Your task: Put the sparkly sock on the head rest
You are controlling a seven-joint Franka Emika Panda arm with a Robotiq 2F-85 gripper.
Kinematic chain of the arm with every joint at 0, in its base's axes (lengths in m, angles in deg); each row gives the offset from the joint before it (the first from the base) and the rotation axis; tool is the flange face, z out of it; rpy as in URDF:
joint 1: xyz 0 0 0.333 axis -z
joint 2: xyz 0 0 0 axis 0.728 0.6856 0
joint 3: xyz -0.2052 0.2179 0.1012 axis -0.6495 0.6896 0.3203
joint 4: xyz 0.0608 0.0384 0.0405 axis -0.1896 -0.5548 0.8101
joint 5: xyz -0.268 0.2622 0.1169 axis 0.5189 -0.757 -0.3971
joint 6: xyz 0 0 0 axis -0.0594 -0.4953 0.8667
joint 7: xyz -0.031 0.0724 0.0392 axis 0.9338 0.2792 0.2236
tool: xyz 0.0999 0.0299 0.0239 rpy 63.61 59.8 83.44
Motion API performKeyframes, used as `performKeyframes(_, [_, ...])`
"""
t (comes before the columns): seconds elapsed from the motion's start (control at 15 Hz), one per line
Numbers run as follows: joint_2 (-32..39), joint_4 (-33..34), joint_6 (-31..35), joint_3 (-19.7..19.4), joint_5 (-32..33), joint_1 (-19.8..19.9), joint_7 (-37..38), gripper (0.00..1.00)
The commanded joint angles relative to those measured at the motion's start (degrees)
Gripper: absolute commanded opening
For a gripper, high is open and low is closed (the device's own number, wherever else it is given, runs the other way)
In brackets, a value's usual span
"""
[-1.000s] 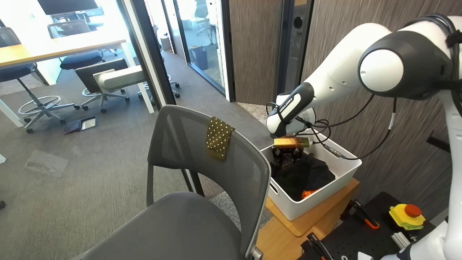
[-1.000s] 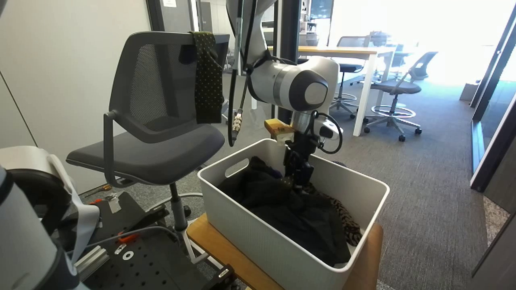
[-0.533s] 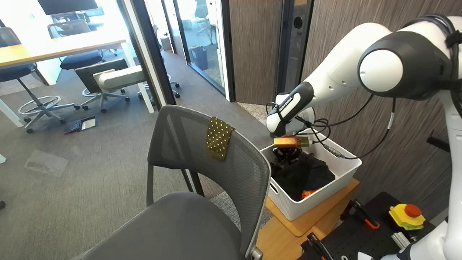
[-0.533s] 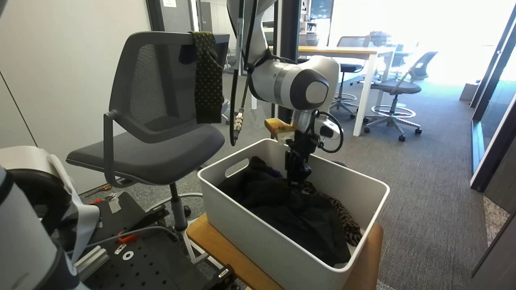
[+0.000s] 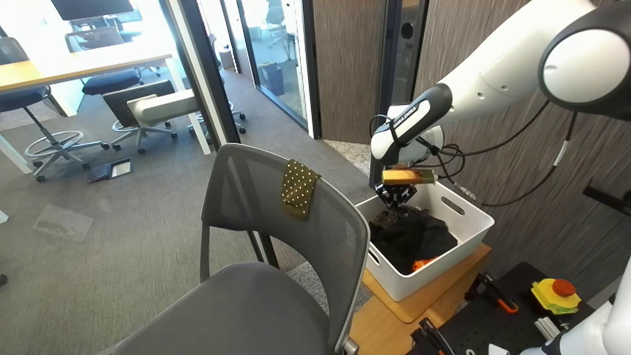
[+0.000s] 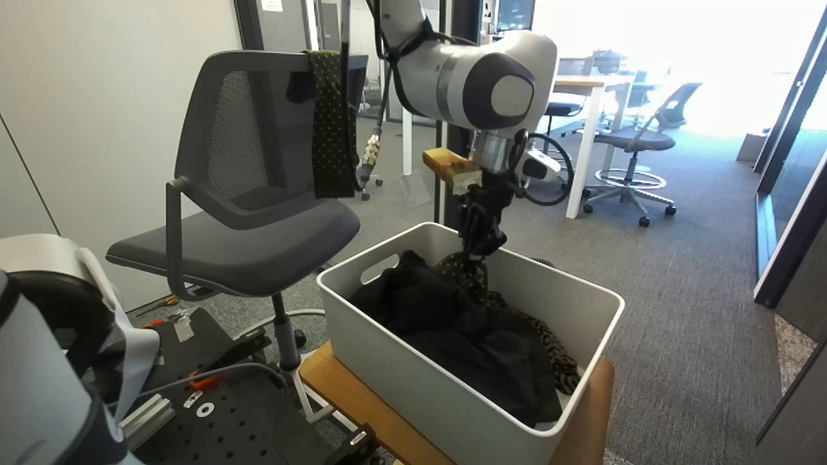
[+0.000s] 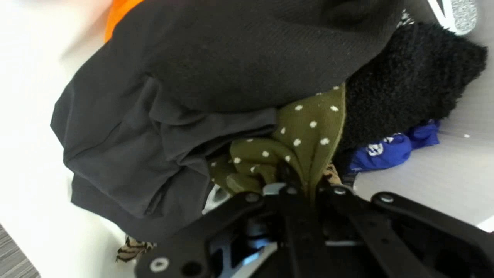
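Note:
My gripper (image 6: 475,257) is shut on the sparkly sock (image 7: 314,125), an olive cloth with pale dots. In the wrist view its edge runs up pinched between the fingers, while other folds lie under dark grey clothing. An exterior view shows the sock (image 6: 475,281) hanging from the fingertips, its lower part still among the clothes in the white bin (image 6: 387,361). The head rest (image 5: 246,148), the rounded top of the grey chair's back, stands beside the bin. Over that edge hangs a similar olive dotted cloth (image 6: 331,132), visible in both exterior views.
Black clothes (image 6: 497,361), a tiger-patterned cloth (image 6: 555,349), a blue item (image 7: 380,152) and an orange item (image 5: 420,265) lie in the bin. The bin's walls surround the space below my gripper. A wooden stool (image 6: 362,394) carries the bin. A cable (image 5: 522,197) loops from the arm.
My fingers have closed on the sock down in the pile. Since then the arm has risen, drawing part of the sock up above the clothes. The cloth on the chair has stayed put.

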Motion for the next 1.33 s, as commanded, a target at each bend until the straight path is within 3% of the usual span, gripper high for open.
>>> performKeyframes(0.0, [-12.75,-7.14,-0.74,0.80,-0.38,0.31,-2.39,0.09])
performKeyframes(0.33, [-25.05,-9.33,-2.57,2.66,1.62,-0.51,-2.15,0.09])
performKeyframes(0.6, [-32.79,-6.39,-6.48,6.60,6.20,-1.61,-1.31,0.09])
performKeyframes(0.93, [-36.68,3.71,-16.35,13.47,11.06,-4.15,-1.56,0.09])
performKeyframes(1.27, [-34.30,15.88,-22.74,18.84,13.26,-7.00,-2.37,0.09])
